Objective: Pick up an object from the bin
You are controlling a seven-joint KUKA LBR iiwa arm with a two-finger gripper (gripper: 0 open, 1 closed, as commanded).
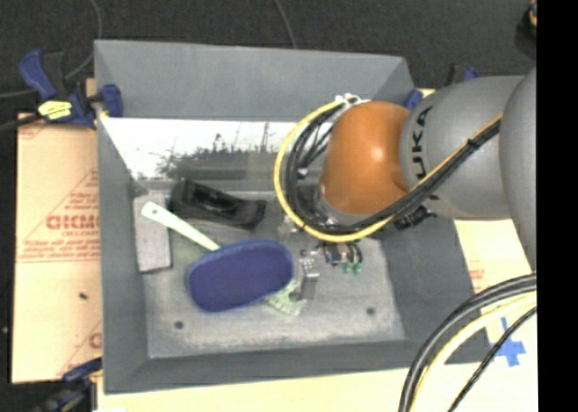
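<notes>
My gripper (310, 281) hangs low over the bin floor, just right of centre, under the arm's orange cover. It sits at the right end of a blue oval pad (237, 276) that lies flat in the middle of the floor. A small clear, greenish piece (287, 302) lies right below the gripper, against the pad's lower right edge. What, if anything, the gripper holds is hidden by its own body.
A white flat stick (179, 226) lies slanted left of the pad, its tip resting on a grey block (152, 238) by the left wall. A black elongated tool (217, 203) lies along the back wall. The arm covers the bin's right part.
</notes>
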